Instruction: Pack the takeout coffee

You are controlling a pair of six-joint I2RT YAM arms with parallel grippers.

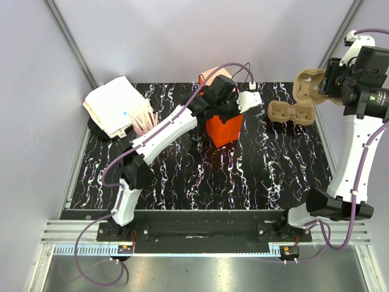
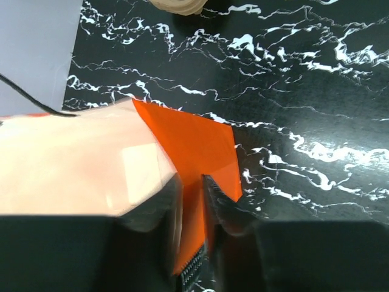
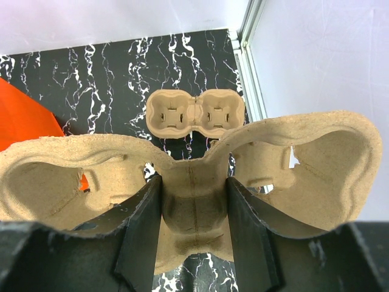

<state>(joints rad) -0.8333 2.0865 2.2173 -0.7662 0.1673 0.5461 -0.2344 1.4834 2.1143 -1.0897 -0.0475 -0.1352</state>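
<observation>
The takeout coffee is partly in view, just left of an orange bag [image 1: 223, 129] [image 2: 194, 146]. The bag stands upright mid-table. My left gripper [image 1: 222, 112] [image 2: 193, 201] is at the bag's top edge, its jaws nearly together with the bag's thin wall pinched between them. Off to the right, my right gripper [image 1: 325, 82] [image 3: 194, 207] hangs above the table's right edge, holding the middle knob of a brown pulp cup carrier [image 1: 308, 85] [image 3: 304, 158].
A second pulp carrier [image 1: 292, 112] [image 3: 194, 114] lies on the black marbled table [image 1: 182, 176], right of the bag. At the back left are a white box [image 1: 109, 103] and a pink cup of wooden sticks [image 1: 143, 121]. Grey walls close the sides.
</observation>
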